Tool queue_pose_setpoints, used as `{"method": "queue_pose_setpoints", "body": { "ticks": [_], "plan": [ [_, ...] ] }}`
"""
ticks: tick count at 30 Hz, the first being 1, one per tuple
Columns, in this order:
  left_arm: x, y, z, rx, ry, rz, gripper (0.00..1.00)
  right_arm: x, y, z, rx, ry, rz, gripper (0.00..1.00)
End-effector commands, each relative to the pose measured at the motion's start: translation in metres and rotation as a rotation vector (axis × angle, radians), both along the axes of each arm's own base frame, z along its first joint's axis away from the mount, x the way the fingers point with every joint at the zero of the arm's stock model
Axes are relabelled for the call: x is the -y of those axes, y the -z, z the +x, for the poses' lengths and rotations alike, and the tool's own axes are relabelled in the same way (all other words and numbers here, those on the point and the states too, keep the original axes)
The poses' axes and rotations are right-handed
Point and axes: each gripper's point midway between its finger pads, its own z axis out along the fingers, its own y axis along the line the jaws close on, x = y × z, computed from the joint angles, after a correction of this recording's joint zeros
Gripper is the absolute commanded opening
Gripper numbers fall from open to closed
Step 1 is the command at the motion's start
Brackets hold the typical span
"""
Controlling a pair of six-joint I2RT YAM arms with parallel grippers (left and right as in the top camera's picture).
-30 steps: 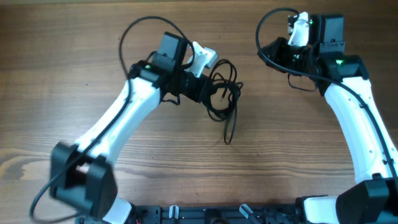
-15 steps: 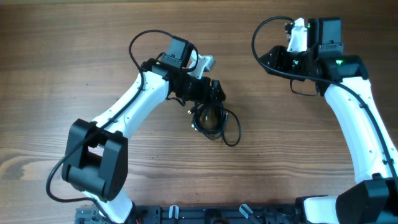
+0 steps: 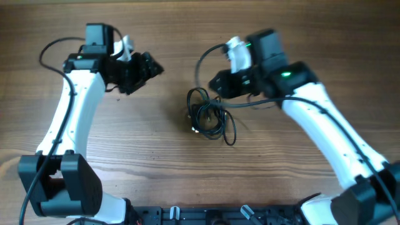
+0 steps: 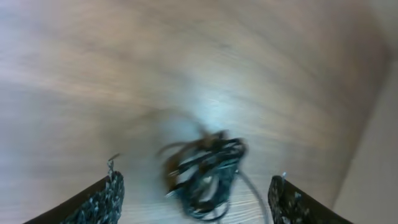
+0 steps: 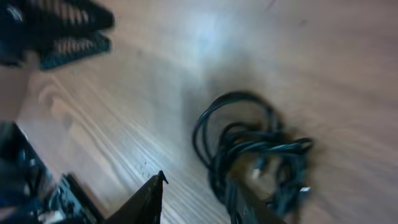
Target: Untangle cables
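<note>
Black cables [image 3: 209, 119] are lying as one knotted bundle near the middle of the wooden table [image 3: 156, 162]. One open loop is standing out toward 11 o'clock, and a free tail [image 3: 231, 139] is trailing off toward 5 o'clock.

The left gripper [image 3: 145, 74] is hanging at about 10 o'clock from the bundle, well apart from it. Its jaws are standing wide and gripping nothing. The right gripper [image 5: 196, 182] is hovering just beside the bundle at about 12 o'clock. Its jaws are partly parted and nothing is showing between them.

Judgement: the cords are looking light, limp and springy. A lift is likely dragging the whole clump along rather than one strand. The free tail or the outer loop is offering the cleanest hold, while the dense core is risking a tighter snag. A pale plug end [image 3: 197, 130] is showing at the bundle's 7 o'clock edge.

No brand, label or writing is reading clearly in any view, and both wrist views are blurring.
</note>
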Motion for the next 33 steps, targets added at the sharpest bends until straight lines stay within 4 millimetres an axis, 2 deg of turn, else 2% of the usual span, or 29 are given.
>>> {"method": "queue_pose_setpoints", "body": {
  "ticks": [1,2,3,6,10,14,16,18,20,21,24,25,27,29,31,33],
  "plan": [
    [-0.053,0.009,-0.004,-0.057,-0.145,0.093,0.77,-0.022,0.037,-0.008,-0.089,0.016,-0.071,0.35],
    [-0.06,0.01,-0.006,-0.066,-0.163,0.092,0.78,-0.027,0.045,-0.011,-0.105,0.02,-0.09,0.35],
    [-0.067,0.013,-0.007,-0.074,-0.182,0.091,0.78,-0.037,0.063,-0.015,-0.122,0.005,-0.125,0.35],
    [-0.069,0.015,-0.008,-0.08,-0.185,0.092,0.79,-0.049,0.093,-0.018,-0.146,0.002,-0.18,0.35],
    [-0.069,0.015,-0.009,-0.08,-0.184,0.092,0.8,-0.071,0.119,-0.012,-0.143,-0.008,-0.171,0.39],
    [-0.069,0.015,-0.01,-0.085,-0.184,0.092,0.8,-0.08,0.147,0.002,-0.15,0.042,-0.162,0.44],
    [-0.068,0.016,-0.011,-0.089,-0.183,0.092,0.8,-0.084,0.153,0.007,-0.139,0.045,-0.151,0.44],
    [-0.068,0.016,-0.011,-0.09,-0.183,0.091,0.79,-0.088,0.151,0.008,-0.135,0.037,-0.131,0.31],
    [-0.067,0.017,-0.012,-0.094,-0.179,0.087,0.74,-0.096,0.136,0.008,-0.148,0.007,-0.062,0.1],
    [-0.064,0.017,-0.012,-0.094,-0.172,0.087,0.74,-0.098,0.125,0.01,-0.148,-0.001,-0.022,0.04],
    [-0.045,0.017,-0.013,-0.076,-0.094,0.077,0.74,-0.095,0.084,0.02,-0.144,-0.006,0.108,0.04],
    [-0.031,0.015,-0.013,-0.06,-0.04,0.058,0.73,-0.089,0.055,0.027,-0.129,-0.02,0.194,0.04],
    [-0.01,0.01,-0.013,-0.028,0.039,0.022,0.71,-0.077,0.014,0.034,-0.113,-0.024,0.309,0.04],
    [0.021,0.001,-0.012,0.033,0.152,-0.048,0.68,-0.053,-0.032,0.046,-0.094,0.006,0.434,0.04],
    [0.051,-0.012,-0.011,0.099,0.25,-0.126,0.66,-0.035,-0.05,0.056,-0.096,0.05,0.487,0.04],
    [0.072,-0.021,-0.01,0.145,0.307,-0.17,0.66,-0.02,-0.055,0.063,-0.133,0.09,0.52,0.04]
  ]
}}
